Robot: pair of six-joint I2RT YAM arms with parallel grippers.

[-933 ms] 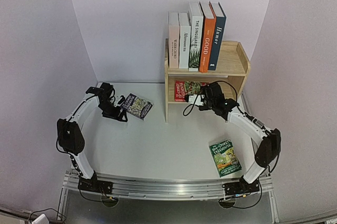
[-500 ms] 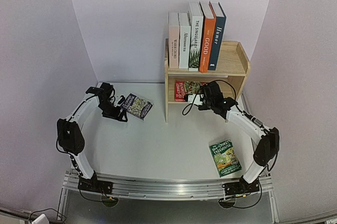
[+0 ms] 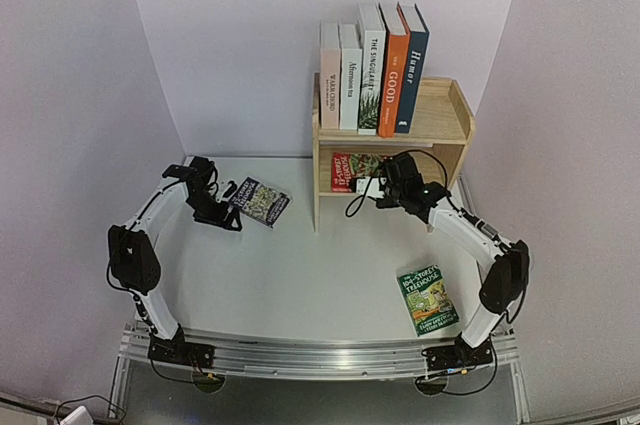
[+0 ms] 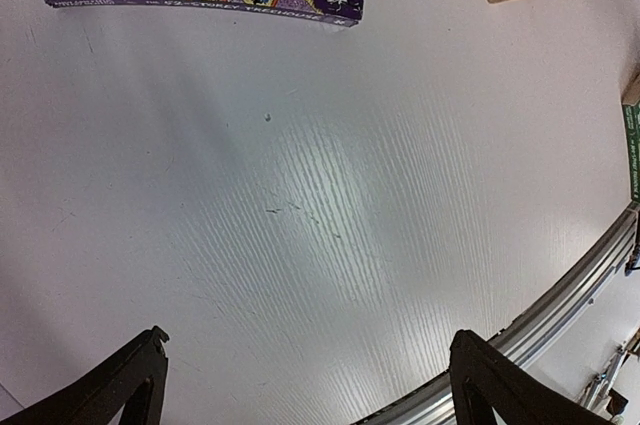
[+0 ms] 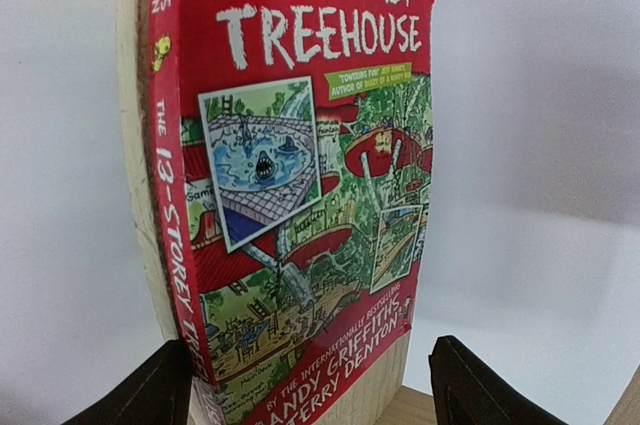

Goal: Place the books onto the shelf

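The shelf (image 3: 445,117) is set at the back of the table (image 3: 300,275). Five books (image 3: 370,70) are stood upright in a row on its top board, toward the left; the orange and dark blue ones at the right end are tilted slightly. A red book (image 3: 348,171) is seen in the left part of the lower tier, its cover turned to the open front.

The right end effector (image 3: 373,188) is held just in front of that red book. In the right wrist view its fingers (image 5: 140,395) are seen spread to either side of the book; a gap is visible between the cover and the right-hand finger, so the book is not clamped. Whether the other finger touches the spine cannot be told.

A purple book (image 3: 261,201) is laid flat on the table left of the shelf. The left end effector (image 4: 308,335) is held beside it with its fingers wide apart, and only bare table is seen between them.

A green book (image 3: 428,299) is laid flat near the right arm's base, well apart from the shelf.
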